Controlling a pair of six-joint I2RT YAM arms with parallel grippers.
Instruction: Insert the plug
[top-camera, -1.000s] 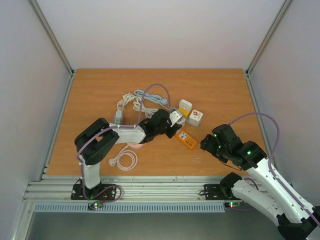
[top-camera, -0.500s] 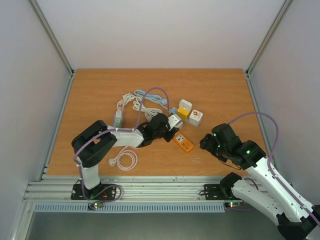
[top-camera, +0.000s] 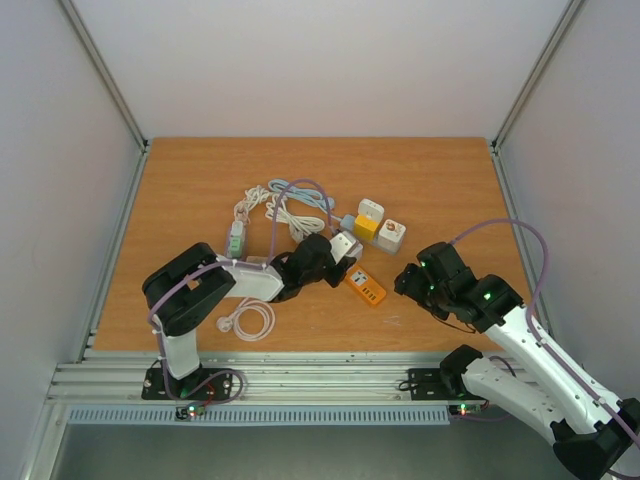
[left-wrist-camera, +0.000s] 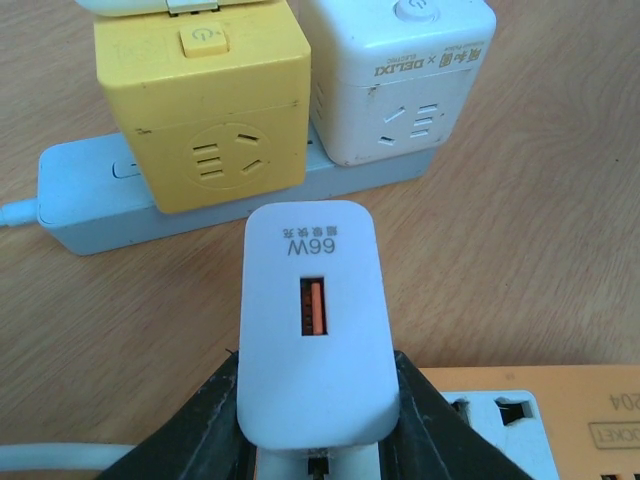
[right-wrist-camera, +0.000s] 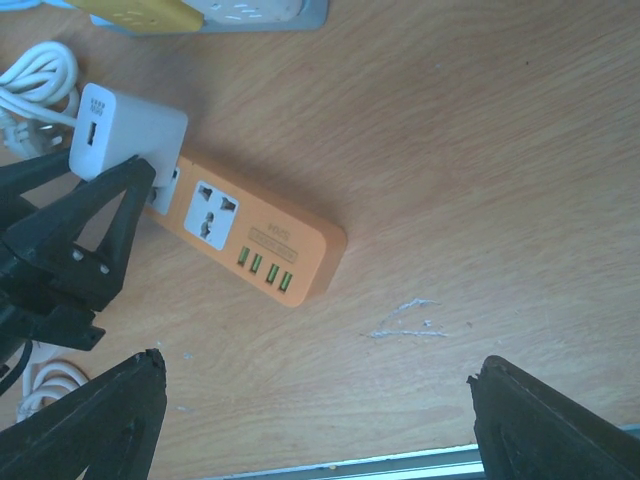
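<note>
My left gripper (top-camera: 340, 258) is shut on a white 66W charger plug (left-wrist-camera: 312, 320) with an orange USB port. The plug stands over the far end of an orange power strip (top-camera: 366, 286), at one of its white sockets (left-wrist-camera: 500, 420). In the right wrist view the plug (right-wrist-camera: 125, 135) sits at the strip's left end, beside the strip's (right-wrist-camera: 262, 245) free universal socket and green USB ports. My right gripper (top-camera: 412, 283) is open and empty, above bare table to the right of the strip.
A pale blue power strip (left-wrist-camera: 90, 205) carries a yellow cube adapter (left-wrist-camera: 205, 105) and a white cube adapter (left-wrist-camera: 395, 75) just behind the plug. Coiled white cables (top-camera: 270, 205) lie at the back left, and another coil (top-camera: 250, 320) lies near the front.
My left gripper has come down toward the near side with the plug, onto the orange strip's end. The strip has shifted slightly. My right gripper has moved a little left.
</note>
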